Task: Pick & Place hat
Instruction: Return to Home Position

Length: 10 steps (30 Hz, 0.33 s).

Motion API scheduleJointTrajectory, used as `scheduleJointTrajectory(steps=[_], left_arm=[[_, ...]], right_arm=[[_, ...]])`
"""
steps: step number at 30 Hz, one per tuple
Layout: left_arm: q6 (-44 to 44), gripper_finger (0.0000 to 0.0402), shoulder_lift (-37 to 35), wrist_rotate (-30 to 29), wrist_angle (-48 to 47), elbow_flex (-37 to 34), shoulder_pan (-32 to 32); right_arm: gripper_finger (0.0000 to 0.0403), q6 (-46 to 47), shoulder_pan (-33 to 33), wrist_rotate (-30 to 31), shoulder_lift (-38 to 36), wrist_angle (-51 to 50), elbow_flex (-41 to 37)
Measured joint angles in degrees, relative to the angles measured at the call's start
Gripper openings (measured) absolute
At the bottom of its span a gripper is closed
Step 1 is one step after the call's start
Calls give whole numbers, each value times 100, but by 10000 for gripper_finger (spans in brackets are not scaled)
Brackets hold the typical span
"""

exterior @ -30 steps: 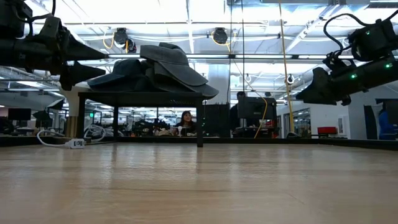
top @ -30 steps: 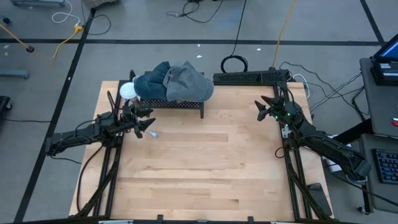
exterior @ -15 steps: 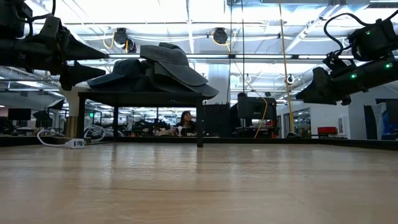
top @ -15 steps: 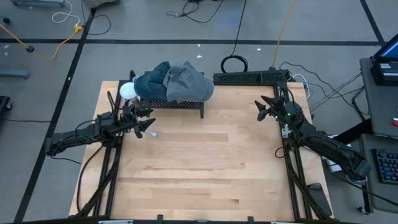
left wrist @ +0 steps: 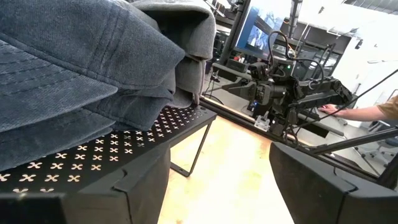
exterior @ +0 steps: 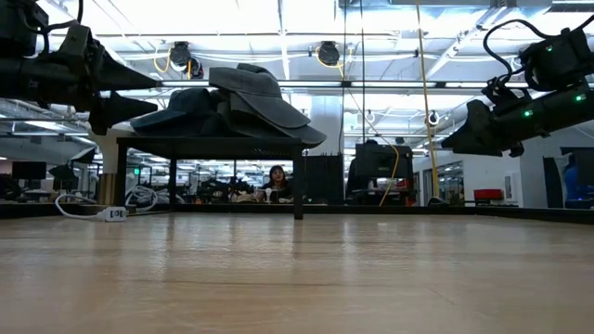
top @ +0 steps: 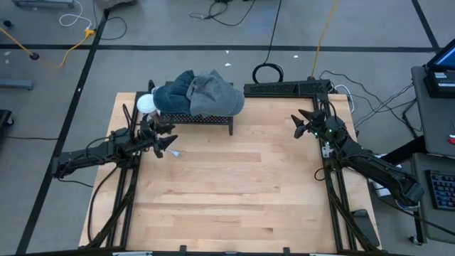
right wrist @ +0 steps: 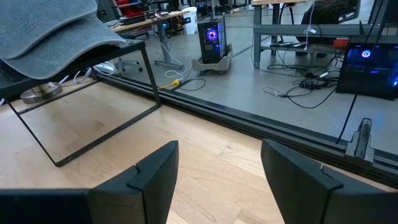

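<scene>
A grey hat [top: 215,93] and a dark blue hat [top: 173,96] lie piled on a small black perforated stand [top: 202,119] at the table's far side, the grey one on top toward the right. Both show in the left wrist view [left wrist: 93,62] and the low view [exterior: 243,97]. My left gripper [top: 166,136] is open and empty, in the air just near-left of the stand. My right gripper [top: 301,124] is open and empty, in the air to the stand's right; the grey hat's brim shows in its wrist view [right wrist: 56,34].
A white round object [top: 146,104] sits beside the stand's left end. A small white cable piece [top: 175,153] lies on the wood [top: 227,192] near my left gripper. A black bar [top: 288,89] lies along the far right edge. A person's hand [left wrist: 348,112] shows beyond the table.
</scene>
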Motion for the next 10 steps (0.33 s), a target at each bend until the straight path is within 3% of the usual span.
scheduleJointTrajectory(steps=[10], left_arm=[[0, 295, 0, 0, 1, 0, 0]], right_arm=[[222, -1, 0, 0, -1, 0, 0]])
